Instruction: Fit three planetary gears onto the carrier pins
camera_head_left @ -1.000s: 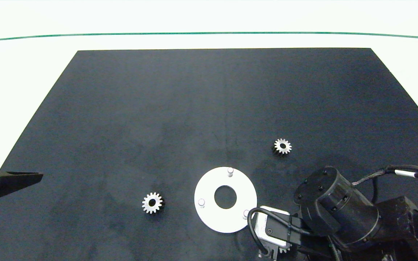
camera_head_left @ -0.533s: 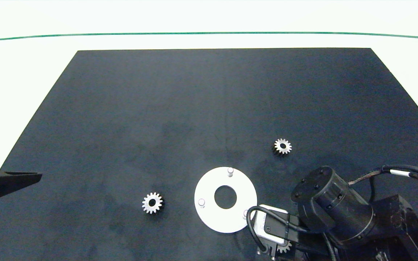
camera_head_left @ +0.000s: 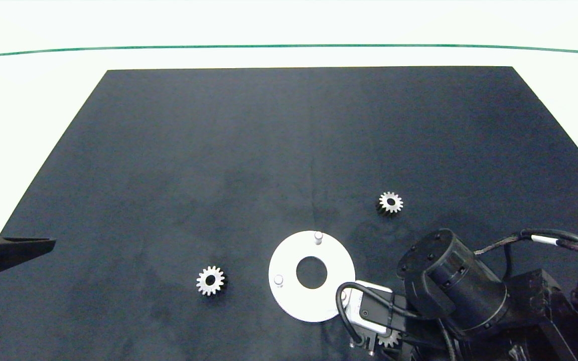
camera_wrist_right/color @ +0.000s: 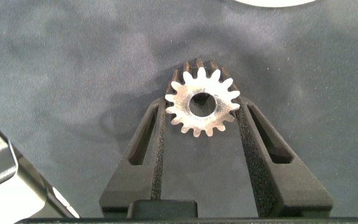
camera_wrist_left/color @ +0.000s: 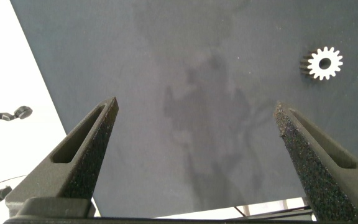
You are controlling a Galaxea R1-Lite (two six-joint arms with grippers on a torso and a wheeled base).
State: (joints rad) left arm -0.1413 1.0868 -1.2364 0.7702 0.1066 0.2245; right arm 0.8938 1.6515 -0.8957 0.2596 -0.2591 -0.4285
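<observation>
The right pincer is sitting at the near edge of the tabletop, just beside the near right rim of the flat white ring-shaped disc, its two grey fingers closed in against the teeth of a small silver metal spur gear and gripping it on both sides; this gear is lying flat between them, its round centre hole facing straight up toward the wrist camera. The left pincer is hanging idle at the left edge of the black mat, its fingers spread wide apart and holding nothing. The mat is covering most of the white tabletop, and a thin green line is running across the far side. The second silver gear is lying flat on the mat left of the disc, well apart from it, and the third silver gear is lying flat beyond the disc to the right. All three of the short pale carrier pins are showing, all bare and standing upright from the disc: the far pin, the left pin and the partly hidden right pin
</observation>
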